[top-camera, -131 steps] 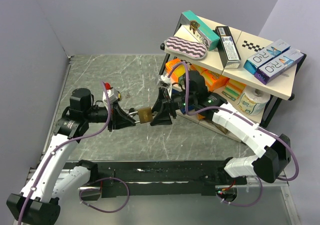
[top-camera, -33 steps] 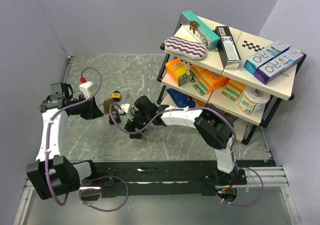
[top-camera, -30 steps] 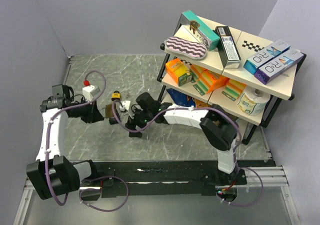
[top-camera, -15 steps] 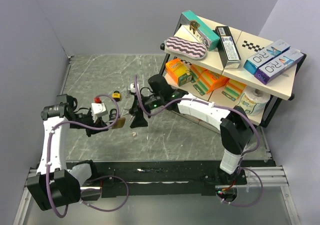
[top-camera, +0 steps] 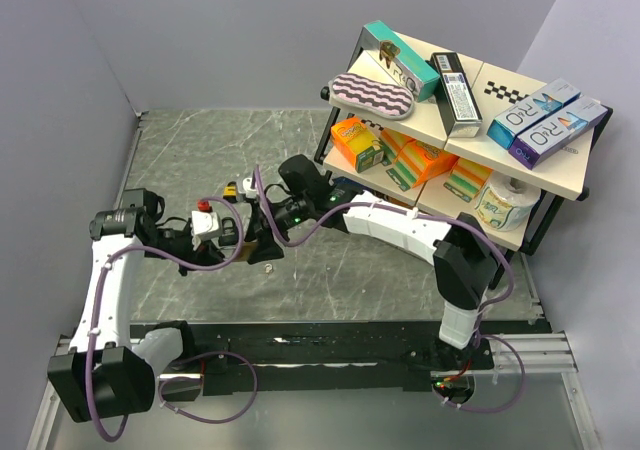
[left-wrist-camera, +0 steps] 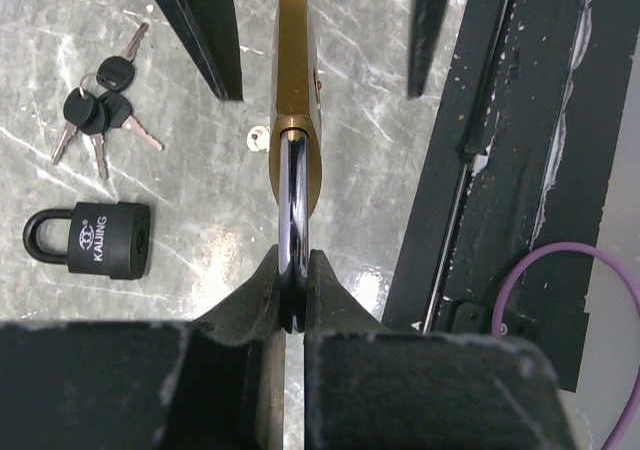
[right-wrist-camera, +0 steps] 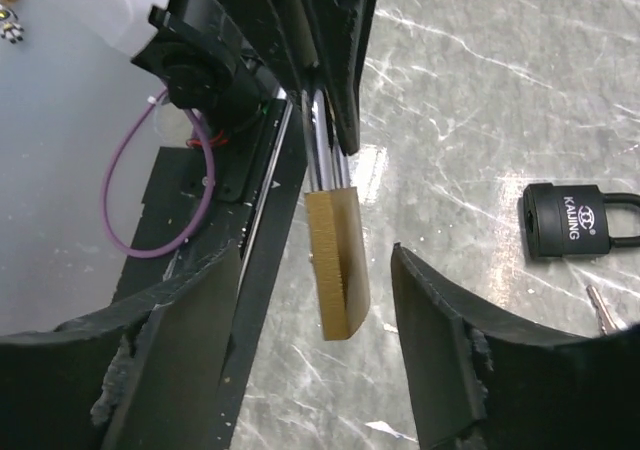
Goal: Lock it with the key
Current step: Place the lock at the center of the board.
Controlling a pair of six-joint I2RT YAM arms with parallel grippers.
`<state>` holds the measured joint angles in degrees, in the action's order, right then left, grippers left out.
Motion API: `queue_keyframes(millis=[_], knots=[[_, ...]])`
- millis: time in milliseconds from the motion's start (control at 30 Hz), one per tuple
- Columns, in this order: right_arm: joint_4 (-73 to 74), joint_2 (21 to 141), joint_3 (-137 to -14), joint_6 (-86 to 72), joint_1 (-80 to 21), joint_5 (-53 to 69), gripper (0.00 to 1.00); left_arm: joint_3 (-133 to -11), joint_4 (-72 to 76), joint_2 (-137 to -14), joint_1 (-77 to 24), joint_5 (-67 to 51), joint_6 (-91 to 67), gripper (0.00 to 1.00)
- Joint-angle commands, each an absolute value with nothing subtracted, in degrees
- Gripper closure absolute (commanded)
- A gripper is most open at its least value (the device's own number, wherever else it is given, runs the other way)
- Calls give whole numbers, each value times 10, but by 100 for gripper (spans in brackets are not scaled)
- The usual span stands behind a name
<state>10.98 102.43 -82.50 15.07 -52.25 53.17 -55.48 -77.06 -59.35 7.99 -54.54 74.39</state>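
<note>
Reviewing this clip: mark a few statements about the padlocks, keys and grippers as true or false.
1. The left gripper holds the brass padlock by its shackle. True.
2. The right gripper is shut on the brass padlock's body. False: it is open, with a finger on either side, not touching.
3. A black padlock lies on the table. True.
4. The bunch of keys is in the right gripper. False: it lies on the table near the black padlock.

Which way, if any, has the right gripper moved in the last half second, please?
Yes: the right gripper shifted slightly left, away from the shelf rack, and now straddles the brass padlock.
</note>
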Motion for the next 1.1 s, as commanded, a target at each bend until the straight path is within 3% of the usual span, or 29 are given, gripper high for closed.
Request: queue_keyframes(millis=[0, 167, 267, 300, 333, 400, 433, 467, 500, 533, 633, 667, 767, 900, 1067], knots=[[91, 1040, -840, 169, -525, 539, 35, -568, -786, -593, 77, -635, 755, 99], [75, 1042, -830, 170, -525, 533, 42, -570, -786, -597, 78, -645, 748, 99], [69, 1044, -831, 169, -526, 537, 65, -572, -786, -599, 77, -653, 742, 99], [68, 1044, -831, 167, -526, 536, 92, -573, -786, -604, 77, -654, 734, 99], [61, 1043, -831, 163, -526, 532, 100, -575, -782, -607, 77, -655, 726, 95], [51, 1038, -824, 156, -524, 529, 100, -578, -756, -620, 78, -654, 645, 76], [47, 1035, -821, 144, -521, 521, 100, -583, -725, -625, 85, -656, 614, 47], [25, 1031, -817, 132, -519, 516, 100, -584, -705, -628, 91, -669, 533, 37], [12, 1023, -803, 117, -516, 511, 100, -583, -672, -631, 101, -680, 474, 16], [3, 1019, -798, 84, -507, 505, 100, -584, -630, -630, 116, -695, 429, 4], [-85, 998, -769, -14, -486, 451, 100, -580, -487, -609, 152, -713, 188, 4], [-117, 991, -763, -36, -481, 427, 100, -570, -357, -590, 160, -695, 21, 4], [-138, 983, -759, -95, -477, 381, 100, -518, -196, -560, 163, -612, -243, 4], [-173, 983, -779, -163, -480, 323, 100, -489, -195, -555, 161, -563, -359, 4], [-183, 1008, -824, -213, -493, 297, 100, -481, -228, -538, 140, -485, -395, 4]])
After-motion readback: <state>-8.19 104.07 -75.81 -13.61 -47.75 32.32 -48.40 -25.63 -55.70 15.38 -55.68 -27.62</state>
